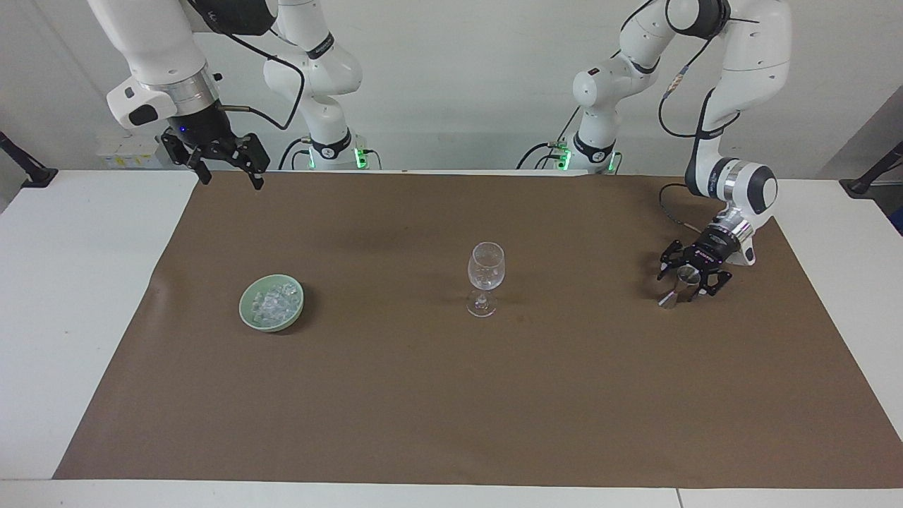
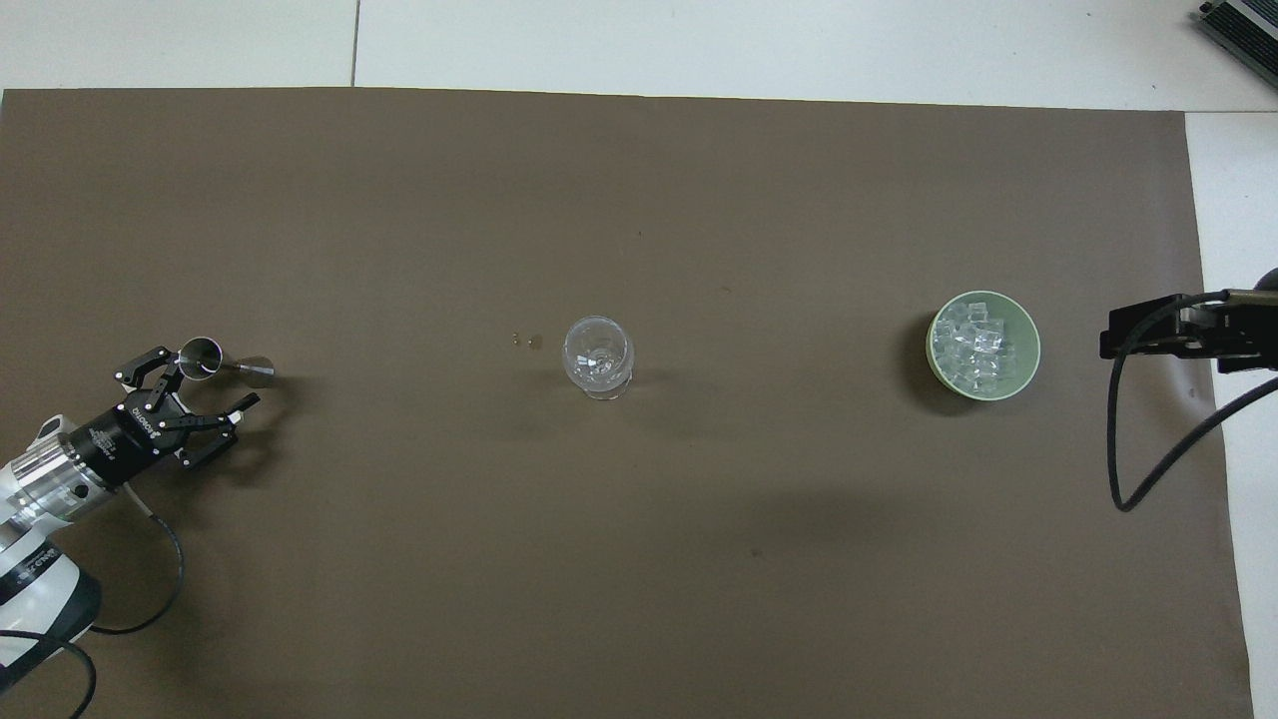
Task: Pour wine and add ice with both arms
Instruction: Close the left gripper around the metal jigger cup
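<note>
- Facing view: The wine glass (image 1: 486, 278) stands up straight in the middle of the brown mat (image 1: 451, 395) on the counter (image 1: 77, 296).
- The green bowl (image 1: 271, 303) sits beside the wine glass, toward the right arm's end of the counter. The ice (image 1: 274, 302) lies in the bowl.
- A small metal measuring cup (image 1: 677, 286) stands beside the wine glass, toward the left arm's end.
- The left gripper (image 1: 690, 276) is low, right at the cup, with a finger on each side. Its fingers are spread but do not look tight on the cup yet.
- The right gripper (image 1: 224, 169) hangs high over the mat's end beyond the bowl, well apart from the wine glass. Its fingers are spread and hold nothing. That arm waits.
- Overhead view: The cup (image 2: 225, 363) looks tipped because the camera is off to one side. The left gripper (image 2: 195, 399) sits just beside it, well apart from the wine glass (image 2: 598, 356).
- The bowl (image 2: 1028, 330) with its ice (image 2: 976, 348) is well apart from the wine glass too.
- I think the step now is grabbing the cup. To do it well, squeeze slowly around the thin middle, keep the cup straight so nothing spills, then lift gently.
</note>
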Robot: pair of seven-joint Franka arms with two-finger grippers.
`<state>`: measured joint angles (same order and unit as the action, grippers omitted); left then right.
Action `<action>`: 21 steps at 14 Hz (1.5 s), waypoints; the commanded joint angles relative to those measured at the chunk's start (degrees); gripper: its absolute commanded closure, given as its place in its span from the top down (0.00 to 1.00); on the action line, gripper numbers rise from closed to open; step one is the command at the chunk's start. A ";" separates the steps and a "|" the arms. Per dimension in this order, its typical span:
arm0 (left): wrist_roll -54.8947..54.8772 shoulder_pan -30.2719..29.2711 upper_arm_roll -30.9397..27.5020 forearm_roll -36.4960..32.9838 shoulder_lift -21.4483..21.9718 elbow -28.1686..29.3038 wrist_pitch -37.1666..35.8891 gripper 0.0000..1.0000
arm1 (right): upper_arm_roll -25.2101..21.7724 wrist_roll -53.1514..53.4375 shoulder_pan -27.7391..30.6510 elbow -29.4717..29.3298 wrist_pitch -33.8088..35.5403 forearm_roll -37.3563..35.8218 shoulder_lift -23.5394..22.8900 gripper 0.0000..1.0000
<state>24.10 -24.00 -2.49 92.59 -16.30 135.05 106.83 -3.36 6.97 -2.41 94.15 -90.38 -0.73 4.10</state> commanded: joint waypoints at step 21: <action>-1.08 0.18 -0.68 2.24 -0.66 0.12 -1.63 0.47 | 0.02 -1.88 0.30 1.30 0.21 0.90 1.35 1.00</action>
<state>24.00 -24.00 -2.69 93.59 -16.57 135.05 106.22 -3.36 6.97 -2.41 94.15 -90.38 -0.73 4.10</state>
